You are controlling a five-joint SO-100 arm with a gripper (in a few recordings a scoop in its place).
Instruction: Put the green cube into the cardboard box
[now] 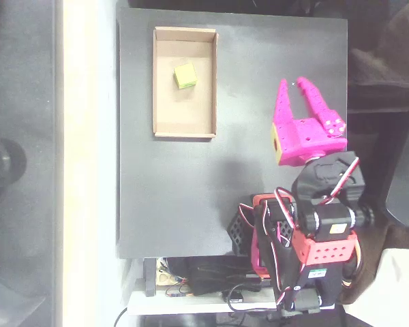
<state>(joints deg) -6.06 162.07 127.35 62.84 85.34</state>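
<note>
In the overhead view the magenta pincer (297, 86) hangs over the right part of the dark desk (177, 204), its 2 fingers nearly closed with nothing between them, tips pointing toward the top of the picture. It is well apart from the cardboard box (159, 82), which lies to the left near the desk's upper edge, long side running up and down the picture.

The green cube (185, 75) sits on the box floor, in the upper half, nearer the right wall than the left and touching neither. It lies slightly turned against the box walls.

Judging by this, the placing looks done: the cube is inside and the pincer is free. What is left is likely only a tidy pull-back. To do that well, the arm should travel back toward its base at the lower right, keeping above the desk and away from the box, so no wall gets nudged and the cube stays settled.
</note>
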